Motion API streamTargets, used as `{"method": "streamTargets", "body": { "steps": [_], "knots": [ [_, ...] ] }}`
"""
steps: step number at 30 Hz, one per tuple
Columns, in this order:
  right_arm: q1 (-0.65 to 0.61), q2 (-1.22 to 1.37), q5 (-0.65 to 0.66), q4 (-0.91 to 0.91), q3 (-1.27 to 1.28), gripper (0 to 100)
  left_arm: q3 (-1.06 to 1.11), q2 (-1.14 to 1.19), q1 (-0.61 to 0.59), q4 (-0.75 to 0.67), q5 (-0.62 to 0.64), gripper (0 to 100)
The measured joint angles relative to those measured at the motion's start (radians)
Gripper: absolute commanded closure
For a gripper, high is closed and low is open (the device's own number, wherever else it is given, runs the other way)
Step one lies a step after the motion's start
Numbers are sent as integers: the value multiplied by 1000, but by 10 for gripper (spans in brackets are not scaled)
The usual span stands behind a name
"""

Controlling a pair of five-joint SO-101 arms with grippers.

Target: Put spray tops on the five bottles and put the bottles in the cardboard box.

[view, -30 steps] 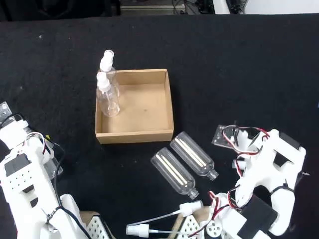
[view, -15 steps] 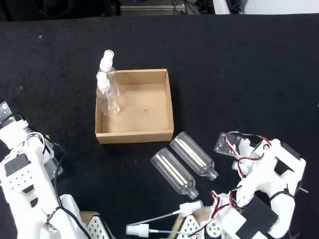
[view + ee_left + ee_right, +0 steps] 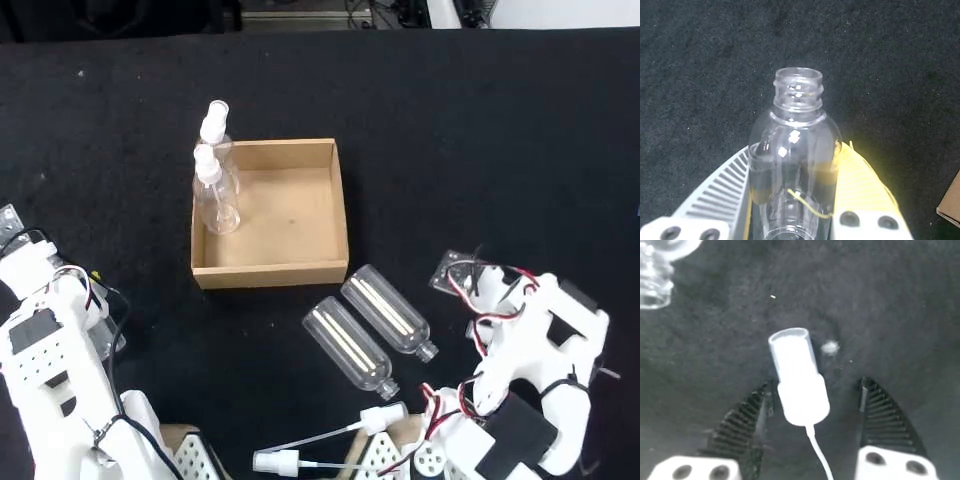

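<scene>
1. The table [image 3: 480, 150] is covered in black cloth.
2. The left arm [image 3: 45, 370] occupies the lower left of the high view. The right arm [image 3: 545, 370] occupies the lower right.
3. The cardboard box [image 3: 270, 272] sits left of centre, open side up.
4. Left wrist view: the left gripper [image 3: 795, 150] is clamped on an uncapped bottle [image 3: 792, 165]. One finger presses each side of the body, and the open neck points away from the camera.
5. Right wrist view: the right gripper [image 3: 816, 385] is spread wide. A spray top [image 3: 799, 380] lies on the cloth between the fingers, touching neither. A bottle neck [image 3: 655, 287] shows at the upper left.
6. High view: one capped bottle [image 3: 216, 205] stands in the box's upper left corner. A second capped bottle [image 3: 215, 128] stands just above it; inside or outside the box cannot be told.
7. Two lying bottles [image 3: 348, 345] [image 3: 388, 312] rest side by side below the box's lower right corner.
8. Two loose spray tops [image 3: 384, 416] [image 3: 276, 462] lie near the bottom edge.
</scene>
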Motion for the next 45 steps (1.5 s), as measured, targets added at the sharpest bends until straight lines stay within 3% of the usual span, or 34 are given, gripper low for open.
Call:
{"method": "streamTargets", "body": {
  "steps": [9,12,19,27,34,40,45],
  "knots": [
    [-34,-2,8,23,6,985,0,0,0,0,0,954],
    [-61,-2,-21,46,3,984,0,0,0,0,0,954],
    [-68,0,-356,149,-227,988,0,0,0,0,0,954],
    [-118,0,-850,529,-723,988,-137,0,0,41,0,954],
    [-305,0,-1146,736,-1042,988,-173,0,37,77,0,954],
    [-509,0,-1358,764,-1183,988,-173,-25,100,86,0,954],
    [-655,0,-1491,764,-1286,988,-115,-224,103,87,0,954]
  ]
}}
